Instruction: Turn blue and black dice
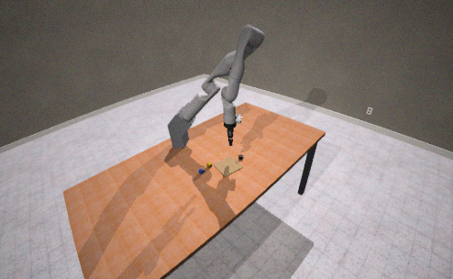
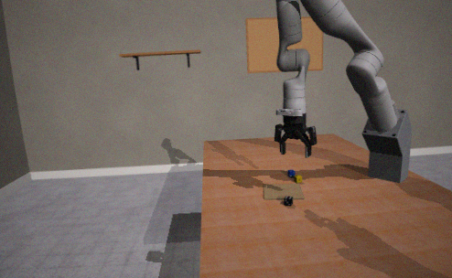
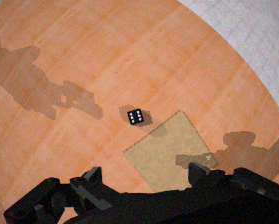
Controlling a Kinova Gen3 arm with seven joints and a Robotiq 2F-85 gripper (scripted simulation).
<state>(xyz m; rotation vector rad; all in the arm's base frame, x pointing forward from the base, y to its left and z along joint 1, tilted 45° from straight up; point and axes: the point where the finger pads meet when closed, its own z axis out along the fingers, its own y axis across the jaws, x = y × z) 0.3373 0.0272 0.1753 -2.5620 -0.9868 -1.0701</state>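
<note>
A tan square mat (image 1: 228, 166) lies flat on the wooden table; it also shows in the exterior view (image 2: 284, 191) and in the wrist view (image 3: 170, 151). The black die (image 1: 240, 157) (image 2: 288, 200) (image 3: 135, 116) sits on the table just off one mat edge. The blue die (image 1: 201, 171) (image 2: 291, 173) and the yellow die (image 1: 209, 165) (image 2: 298, 178) lie on the table close together beside the opposite edge of the mat. My gripper (image 1: 230, 141) (image 2: 295, 149) hangs open and empty well above the table, pointing down. The blue and yellow die faces are too small to read.
The arm's grey base (image 2: 387, 151) stands on the table at the far side from the mat. The table's edge (image 1: 277, 181) runs not far from the black die.
</note>
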